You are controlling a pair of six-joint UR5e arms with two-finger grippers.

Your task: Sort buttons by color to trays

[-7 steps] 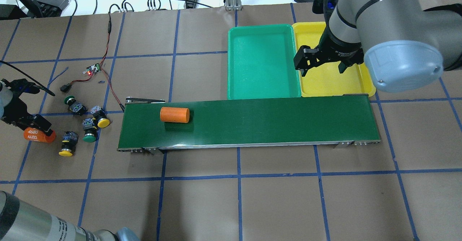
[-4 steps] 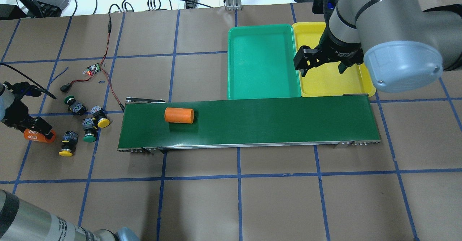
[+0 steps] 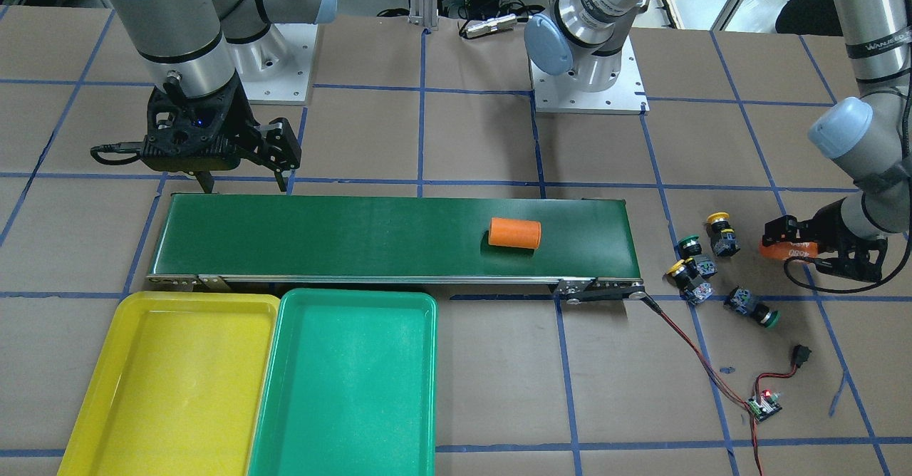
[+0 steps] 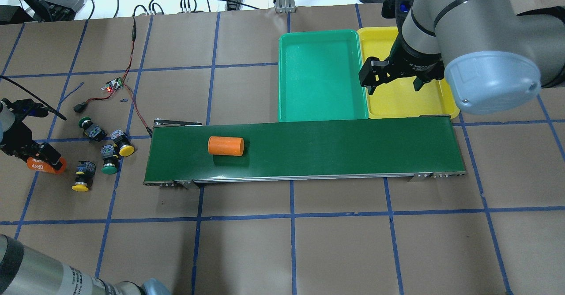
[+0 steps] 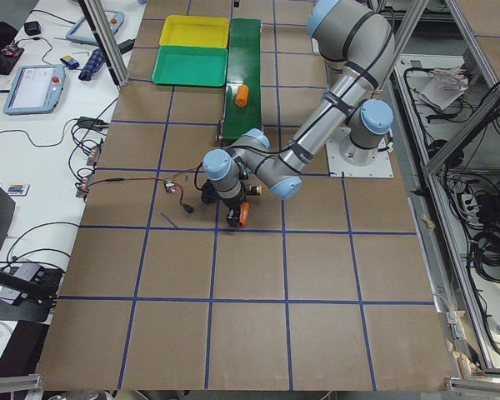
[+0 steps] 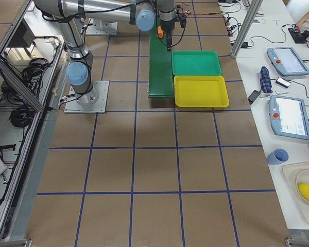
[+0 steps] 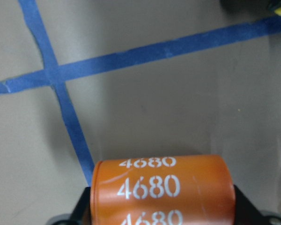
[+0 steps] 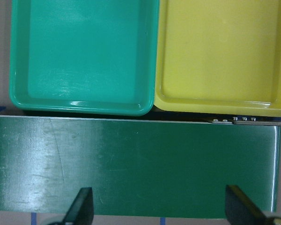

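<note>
In the front view the left gripper (image 3: 784, 245) is clamped around an orange cylinder marked 4680 (image 3: 798, 251), low over the table (image 3: 484, 141) past the end of the dark green belt (image 3: 320, 237). Between that gripper and the belt the four buttons lie on the table: a yellow button (image 3: 721, 232), a green button (image 3: 695, 254), a second yellow button (image 3: 686, 280) nearest the belt, and a second green button (image 3: 752, 306) farthest from the robot. A second orange cylinder (image 3: 514, 234) lies on its side on the belt. At the belt's other end the right gripper (image 3: 246, 180) hangs with its fingers spread apart. Across the belt from it, the yellow tray (image 3: 171, 383) and green tray (image 3: 342, 390) sit side by side. The overhead view shows the held cylinder apart from the nearest button, and the right gripper in front of the yellow tray, though its height is hard to judge there. The left side view shows the near arm bent low over its cylinder. The right side view shows both trays along the belt's long side. The left wrist view shows dark fingers on either side of the cylinder, with blue tape (image 7: 61, 79) beyond. In the right wrist view the fingertips (image 8: 83, 208) stand wide apart over the belt's edge.
</note>
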